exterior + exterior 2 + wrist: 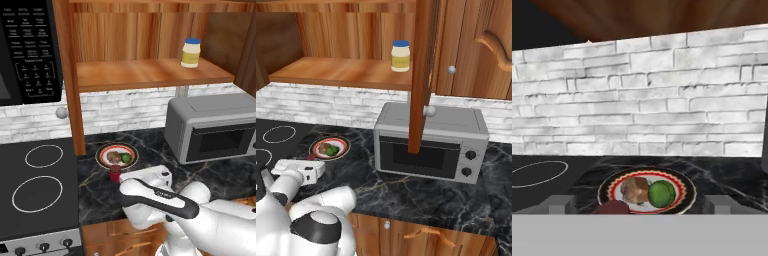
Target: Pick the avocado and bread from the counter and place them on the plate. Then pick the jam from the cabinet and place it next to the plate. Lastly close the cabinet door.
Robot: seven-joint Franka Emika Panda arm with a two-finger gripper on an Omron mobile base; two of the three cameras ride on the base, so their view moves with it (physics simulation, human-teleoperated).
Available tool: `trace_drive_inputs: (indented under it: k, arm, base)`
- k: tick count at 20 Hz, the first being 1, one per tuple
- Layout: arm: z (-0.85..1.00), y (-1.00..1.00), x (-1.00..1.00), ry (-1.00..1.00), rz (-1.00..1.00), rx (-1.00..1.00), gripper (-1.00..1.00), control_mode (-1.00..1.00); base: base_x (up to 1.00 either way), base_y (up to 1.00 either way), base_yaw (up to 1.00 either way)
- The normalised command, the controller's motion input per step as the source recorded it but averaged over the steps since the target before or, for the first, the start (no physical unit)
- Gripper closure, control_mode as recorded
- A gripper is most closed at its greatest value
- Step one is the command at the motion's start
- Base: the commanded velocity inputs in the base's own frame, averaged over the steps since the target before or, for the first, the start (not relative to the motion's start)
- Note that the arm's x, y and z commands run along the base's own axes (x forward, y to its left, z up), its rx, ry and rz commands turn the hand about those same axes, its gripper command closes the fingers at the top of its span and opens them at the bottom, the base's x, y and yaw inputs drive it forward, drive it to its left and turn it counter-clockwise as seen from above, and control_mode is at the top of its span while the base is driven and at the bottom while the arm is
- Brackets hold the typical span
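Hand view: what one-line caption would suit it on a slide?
Open claw facing a plate holding bread and avocado, the jam jar at the plate's near edge.

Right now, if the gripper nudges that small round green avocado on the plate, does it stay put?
Probably rolls: the small round green avocado is ball-shaped. The brown lumpy bread beside it may block one side. The white, orange-rimmed plate looks shallow, so it could escape.

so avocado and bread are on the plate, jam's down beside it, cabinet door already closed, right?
Not quite: the cabinet door stands open, edge-on in the right base view. The rest holds: avocado and bread lie on the plate, jam beside it on the counter.
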Motion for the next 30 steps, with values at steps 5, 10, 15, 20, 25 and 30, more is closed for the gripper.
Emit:
trace_drive_inputs:
  k: [5, 10, 15, 20, 25, 30]
  arm:
    - [0.60, -0.41, -0.88, 0.03, -0.11, 0.11, -1.00, -1.00]
    - [0.79, -0.15, -0.73, 0.04, -0.07, 0.12, -1.00, -1.00]
    - [0.81, 0.00, -0.59, 0.14, -0.01, 0.11, -1.00, -1.00]
    - [0.89, -0.01, -0.50, 0.20, 0.00, 0.13, -1.00, -1.00]
    - [0.86, -0.10, -0.54, 0.24, 0.00, 0.13, -1.00, -1.00]
    - [0.70, -0.03, -0.54, 0.20, -0.08, 0.06, -1.00, -1.00]
  base:
    - [0.00, 0.00, 0.00]
    - [0.00, 0.00, 0.00]
    - [0.00, 0.00, 0.00]
    - [0.00, 0.00, 0.00]
    - [0.00, 0.00, 0.00]
    - [0.00, 0.00, 0.00]
